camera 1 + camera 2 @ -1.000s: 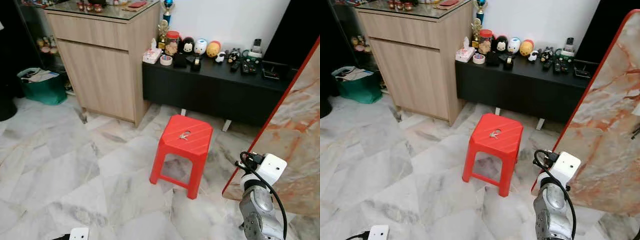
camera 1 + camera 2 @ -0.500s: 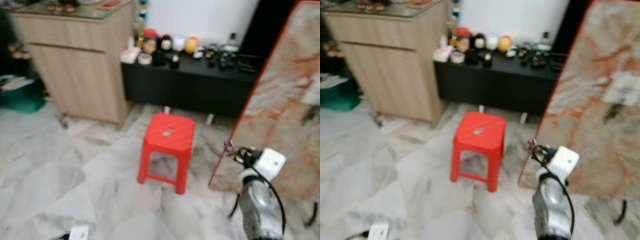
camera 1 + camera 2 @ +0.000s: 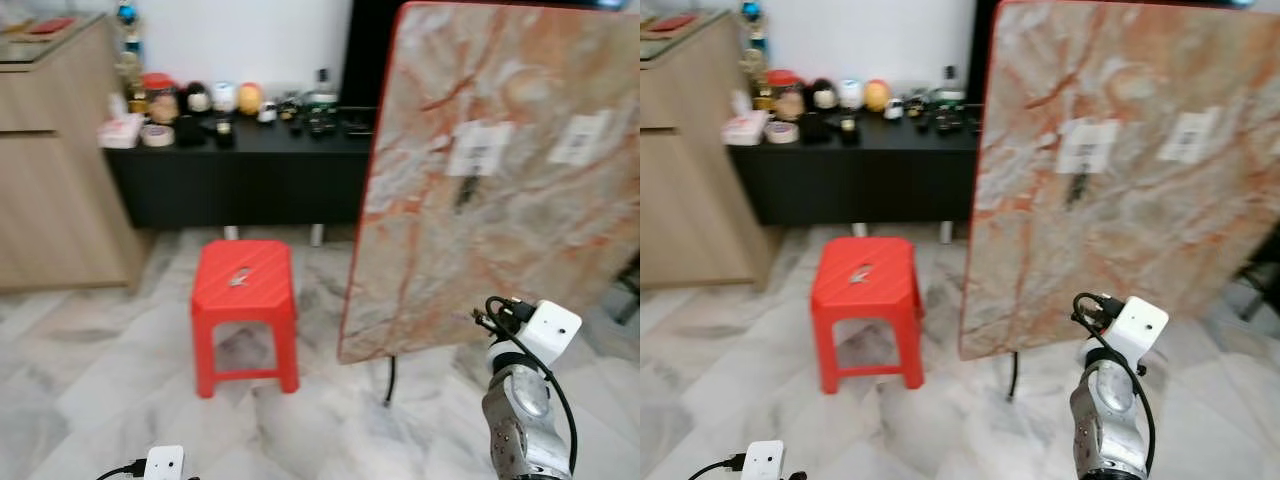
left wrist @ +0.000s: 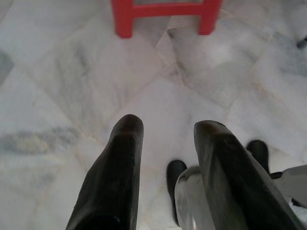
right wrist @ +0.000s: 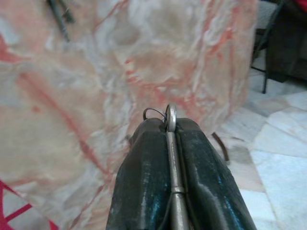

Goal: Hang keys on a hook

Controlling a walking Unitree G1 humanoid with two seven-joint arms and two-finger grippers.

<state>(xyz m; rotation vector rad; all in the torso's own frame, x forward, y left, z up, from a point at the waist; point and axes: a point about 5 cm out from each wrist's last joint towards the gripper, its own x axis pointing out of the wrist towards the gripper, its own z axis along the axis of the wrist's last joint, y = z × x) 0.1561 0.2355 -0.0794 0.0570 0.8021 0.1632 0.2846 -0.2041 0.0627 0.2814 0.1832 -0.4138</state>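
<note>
Keys on a thin metal ring [image 5: 171, 120] sit clamped in the right hand [image 5: 169, 125], centre frame, facing one red-veined marble board [image 3: 500, 170]. Left hand [image 4: 165, 132] gapes over open floor [image 4: 72, 86].

One red stool [image 3: 245, 290] on the floor, one marble board [image 3: 500, 180] just right of it, carrying two white labels [image 3: 478, 148] and one dark bunch of keys. One key ring [image 5: 171, 117], pinched in the right end effector [image 5: 171, 125].
</note>
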